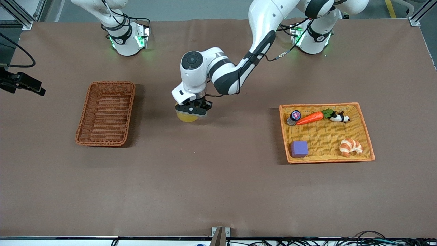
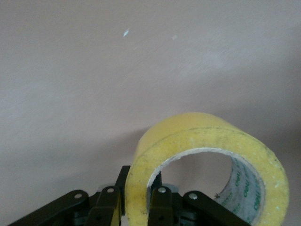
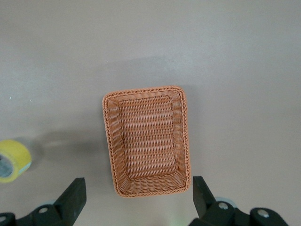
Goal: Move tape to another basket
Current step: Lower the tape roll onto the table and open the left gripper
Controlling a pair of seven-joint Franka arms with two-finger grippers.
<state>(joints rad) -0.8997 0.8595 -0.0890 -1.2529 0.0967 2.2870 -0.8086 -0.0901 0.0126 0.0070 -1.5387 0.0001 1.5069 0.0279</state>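
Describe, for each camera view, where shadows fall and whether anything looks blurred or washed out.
Front view: the dark reddish-brown wicker basket casts a soft shadow toward the table's middle; green lights glow at both arm bases. Left wrist view: the yellowish translucent tape roll is fairly sharp, the left gripper fingers pinching its wall; the table looks pale, washed out. Right wrist view: the basket is sharp; the open right gripper is slightly soft.

white arms w/ black joints, black cables, green base lights, black grippers w/ silver screws.
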